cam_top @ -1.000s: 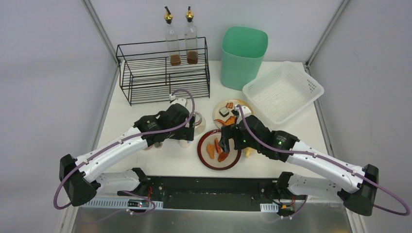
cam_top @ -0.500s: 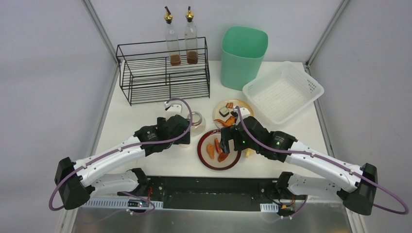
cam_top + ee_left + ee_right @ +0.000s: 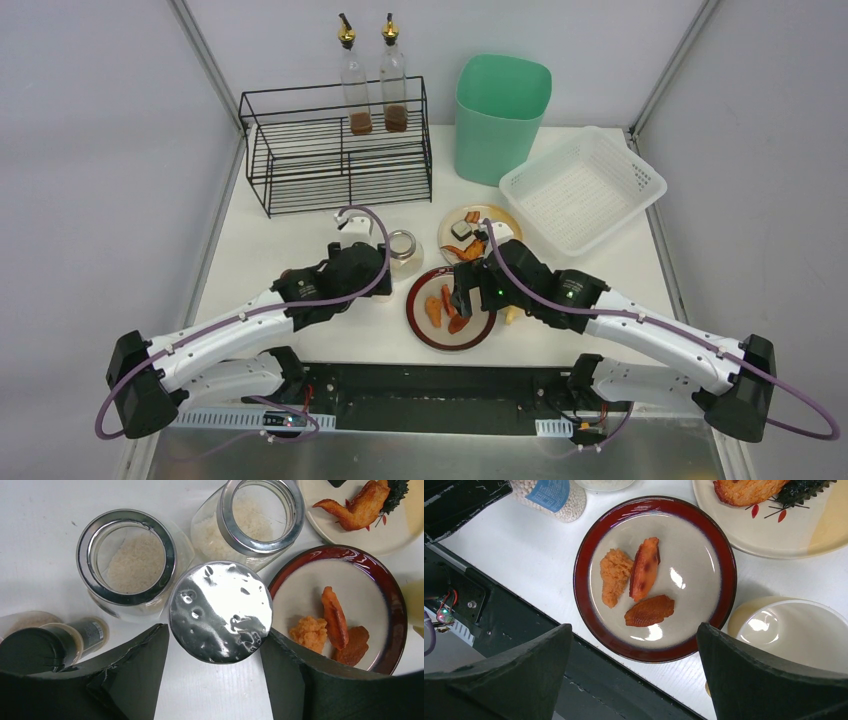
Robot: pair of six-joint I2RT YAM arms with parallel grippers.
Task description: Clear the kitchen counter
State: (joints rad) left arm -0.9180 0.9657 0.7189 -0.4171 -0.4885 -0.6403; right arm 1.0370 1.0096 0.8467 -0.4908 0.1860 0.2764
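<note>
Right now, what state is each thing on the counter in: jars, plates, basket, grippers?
Jar by the dark-capped bottle: lid on, white grains inside.
Jar by the cream plate: lid on, white grains inside.
Metal lid: between the left gripper fingers, contact unclear.
Red-rimmed plate: holds three fried pieces.
Cream bowl: empty.
White basket: empty.
Right gripper: open above the red-rimmed plate.

White links and black joints on left arm [image 3: 215,335] and right arm [image 3: 660,335]; a purple cable [image 3: 362,209] runs along each. Left gripper [image 3: 215,635] fingers [image 3: 125,680] matte black. Green light [image 3: 573,293] on right arm.
</note>
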